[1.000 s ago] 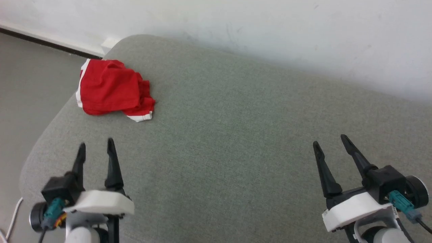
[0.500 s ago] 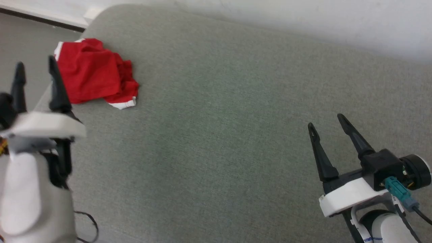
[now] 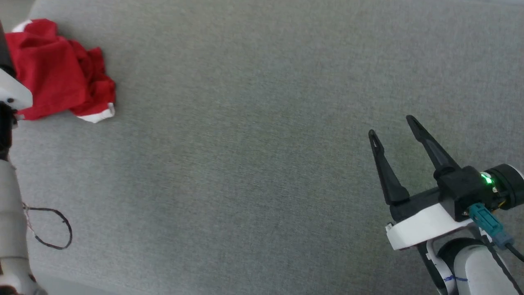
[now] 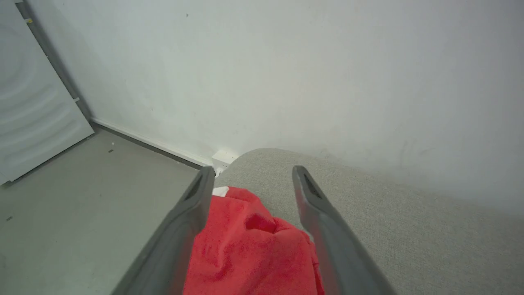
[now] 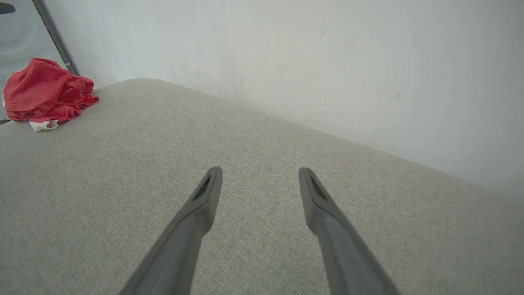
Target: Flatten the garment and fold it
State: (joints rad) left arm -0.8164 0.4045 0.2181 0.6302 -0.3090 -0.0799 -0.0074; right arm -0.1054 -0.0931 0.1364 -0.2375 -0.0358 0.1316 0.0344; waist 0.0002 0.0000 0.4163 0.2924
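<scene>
The garment (image 3: 61,82), bright red shorts with a white-trimmed hem, lies crumpled at the far left corner of the grey cushion (image 3: 262,164). In the left wrist view my left gripper (image 4: 253,172) hangs open just above the garment (image 4: 245,250), and the red cloth shows between its two fingers without being pinched. In the head view its white wrist housing (image 3: 12,94) covers the garment's left edge. My right gripper (image 3: 391,125) stands open over bare cushion at the right, far from the shorts. The right wrist view has the garment (image 5: 45,90) at its far left, beyond that gripper (image 5: 260,170).
A white wall (image 4: 286,82) runs behind the cushion, with a small white socket (image 4: 223,157) at its foot. Grey floor (image 4: 82,196) drops off left of the cushion's rounded corner. A black cable loop (image 3: 49,229) hangs by my left forearm (image 3: 10,213).
The head camera has tipped down and shifted, so the whole scene slid up and left. My left arm has reached forward to the garment. The right gripper stays open but has moved lower and a little sideways.
</scene>
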